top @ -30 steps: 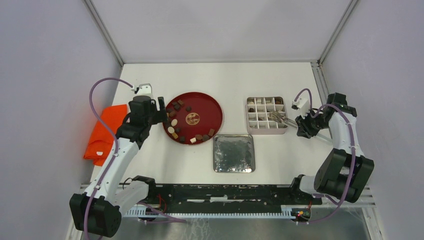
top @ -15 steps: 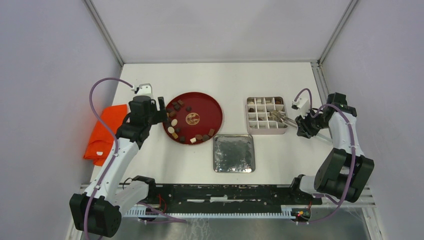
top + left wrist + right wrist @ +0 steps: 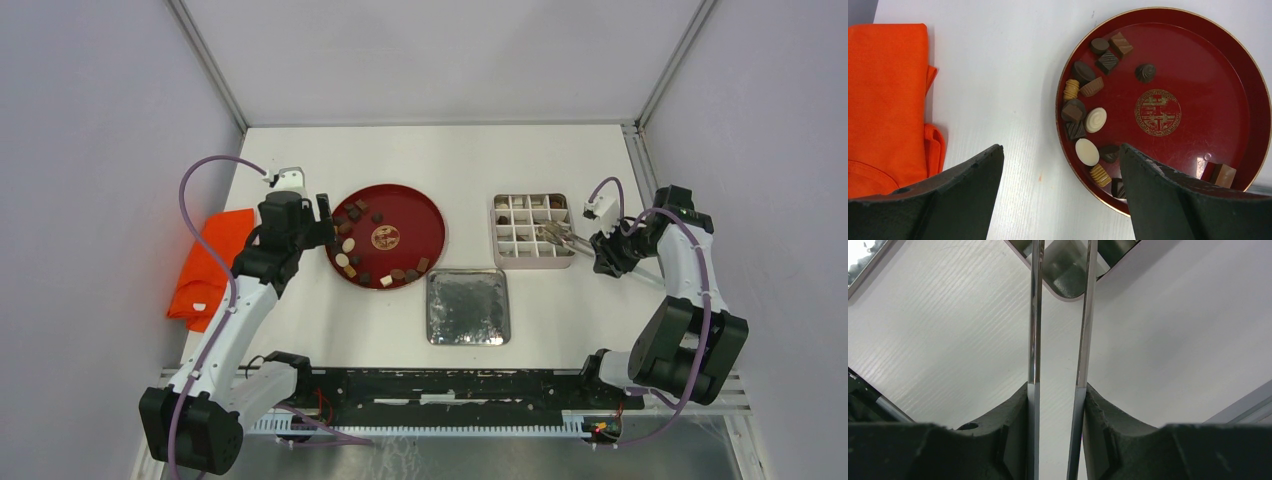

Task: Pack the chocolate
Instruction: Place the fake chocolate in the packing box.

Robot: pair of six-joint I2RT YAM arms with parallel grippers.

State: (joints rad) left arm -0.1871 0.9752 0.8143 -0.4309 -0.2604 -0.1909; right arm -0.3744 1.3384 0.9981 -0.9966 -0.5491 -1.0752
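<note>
Spotter: Right hand [image 3: 611, 250] is clenching a pair of metal tongs [image 3: 1034, 315], one finger pressing on each arm. The arms are standing apart along the stretch the wrist view shows.

Recorder: Anything riding in the tips?

Spotter: Cannot tell. They are running out of the wrist view and are too small from above. The tongs are pointing leftward from the hand, tips lying over the right part of the pale box [image 3: 533, 263].

Recorder: Left hand?

Spotter: Left hand [image 3: 1060, 155] is hanging released, jaws wide, gripping nothing, hovering at the left rim of the red plate [image 3: 1198, 60].

Recorder: And the chocolate [image 3: 1096, 120]?

Spotter: Mostly sitting loose on the plate, crowding its left edge in an arc just ahead of the left fingers, with a few at the near edge. Some dark pieces are sitting in box cells.

Recorder: Which arm is nearer?

Spotter: Left, by far. The tongs are well apart from the plate, to its right, with bare table [image 3: 450, 160] between.

Recorder: Room?

Spotter: Judging only: the tongs are needing a leftward run to the plate. The metal tray [image 3: 468, 306] is lying nearer the arms than that path, so the way is looking open. The left arm is crowding the plate's left rim, with the orange cloth [image 3: 883, 100] beyond. The pieces are hugging the raised lip, which is likely cramping the tips there.
</note>
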